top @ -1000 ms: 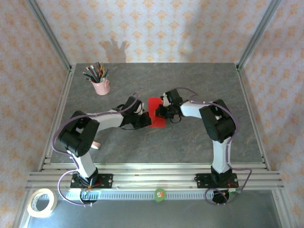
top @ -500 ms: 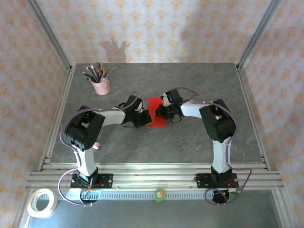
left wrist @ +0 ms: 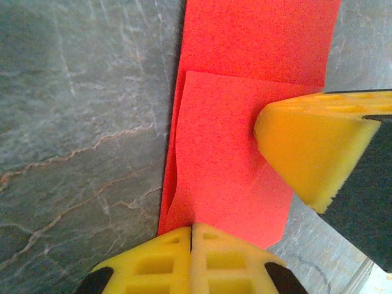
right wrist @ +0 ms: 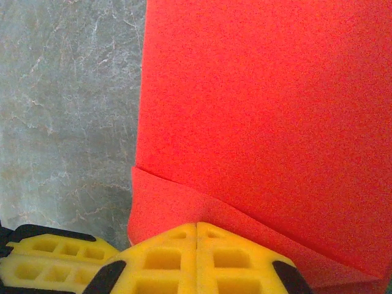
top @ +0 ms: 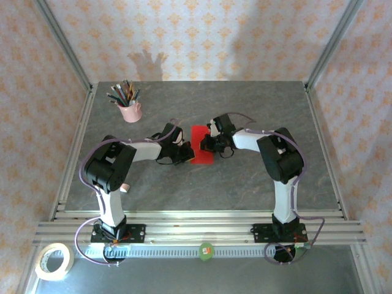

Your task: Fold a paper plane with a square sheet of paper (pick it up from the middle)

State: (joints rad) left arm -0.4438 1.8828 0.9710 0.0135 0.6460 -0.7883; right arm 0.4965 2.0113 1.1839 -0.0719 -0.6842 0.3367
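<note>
Two arms bent inward, left gripper (left wrist: 192, 228) and right gripper (right wrist: 196, 225) closed, tips on red paper (left wrist: 245, 49)

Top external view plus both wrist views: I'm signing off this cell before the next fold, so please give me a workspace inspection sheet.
Surface: grey stone-look table, pale veins.
Job's things: red paper, partly folded, flat mid-table.
Clutter: pink cup of pencils far left; tape roll off the near-left edge.
Grippers: left gripper and right gripper both shut, tips pressing the paper.
Cables: purple cables loop along both arms.
Surroundings: patterned walls, aluminium frame.
</note>
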